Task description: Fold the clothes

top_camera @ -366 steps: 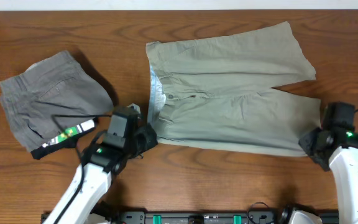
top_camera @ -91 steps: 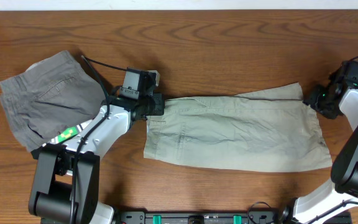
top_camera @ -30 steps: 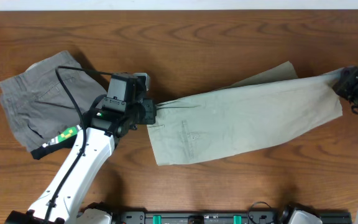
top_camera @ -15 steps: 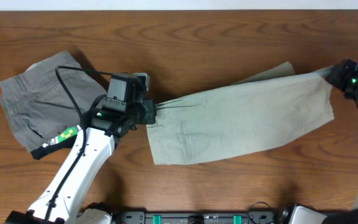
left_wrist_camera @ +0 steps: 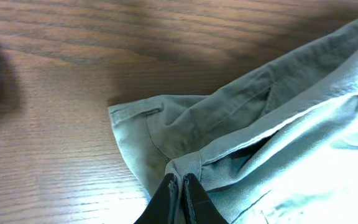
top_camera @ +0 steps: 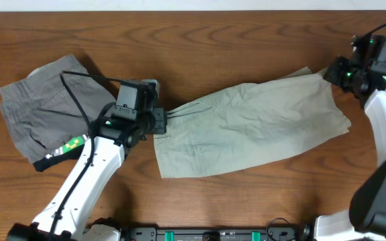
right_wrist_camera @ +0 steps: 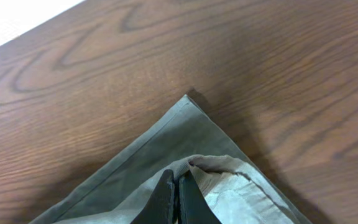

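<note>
The light khaki-green shorts (top_camera: pixel 246 127) lie folded lengthwise across the middle of the table, slanting up to the right. My left gripper (top_camera: pixel 161 122) is shut on their left end, pinching a fold of the waistband (left_wrist_camera: pixel 185 167) between its fingers (left_wrist_camera: pixel 180 186). My right gripper (top_camera: pixel 332 72) is shut on the far right corner, with the hem (right_wrist_camera: pixel 194 163) pinched between its fingers (right_wrist_camera: pixel 178 183). The cloth sags with wrinkles between the two grips.
Darker grey shorts (top_camera: pixel 52 107) with a black waistband lie crumpled at the left, beside my left arm. The wooden table (top_camera: pixel 220 40) runs to its far edge behind the shorts and to its front edge below them.
My right gripper has carried its corner of the khaki shorts up and toward the table's far edge, so the cloth now lies on a slant. The left gripper has moved less.
</note>
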Action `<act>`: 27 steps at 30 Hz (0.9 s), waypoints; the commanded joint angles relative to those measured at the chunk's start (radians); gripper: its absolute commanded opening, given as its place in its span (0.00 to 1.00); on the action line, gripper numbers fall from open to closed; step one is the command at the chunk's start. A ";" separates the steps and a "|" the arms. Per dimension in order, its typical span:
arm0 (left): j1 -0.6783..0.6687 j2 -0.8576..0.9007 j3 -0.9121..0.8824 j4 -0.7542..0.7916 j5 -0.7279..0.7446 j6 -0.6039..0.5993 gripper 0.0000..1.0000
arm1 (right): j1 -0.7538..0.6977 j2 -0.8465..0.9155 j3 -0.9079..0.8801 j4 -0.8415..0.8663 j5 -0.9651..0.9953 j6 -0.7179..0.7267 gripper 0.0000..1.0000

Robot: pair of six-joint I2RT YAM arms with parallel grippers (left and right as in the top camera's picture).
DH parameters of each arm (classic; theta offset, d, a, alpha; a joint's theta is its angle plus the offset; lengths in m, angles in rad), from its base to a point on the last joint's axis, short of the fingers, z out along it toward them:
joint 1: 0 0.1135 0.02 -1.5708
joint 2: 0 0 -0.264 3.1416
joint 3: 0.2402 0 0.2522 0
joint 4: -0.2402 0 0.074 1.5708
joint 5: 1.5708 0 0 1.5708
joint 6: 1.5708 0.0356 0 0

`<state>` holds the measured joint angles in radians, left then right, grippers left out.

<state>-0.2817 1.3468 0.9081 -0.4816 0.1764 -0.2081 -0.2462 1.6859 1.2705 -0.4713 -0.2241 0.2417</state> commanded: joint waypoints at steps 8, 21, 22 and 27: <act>0.005 0.110 -0.012 0.124 -0.082 0.009 0.06 | 0.042 0.130 0.018 0.074 0.018 -0.014 0.01; 0.037 0.093 0.071 0.245 -0.280 -0.040 0.51 | 0.002 0.069 0.020 0.032 0.051 -0.020 0.57; 0.036 0.081 0.079 0.232 -0.260 -0.040 0.50 | -0.004 0.053 0.020 0.010 0.052 -0.023 0.55; 0.030 0.059 0.077 0.142 -0.053 -0.041 0.24 | -0.022 0.017 0.019 -0.149 0.055 -0.069 0.33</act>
<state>-0.2481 1.4132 0.9695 -0.3099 0.0051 -0.2485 -0.2600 1.7306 1.2736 -0.5850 -0.1780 0.2001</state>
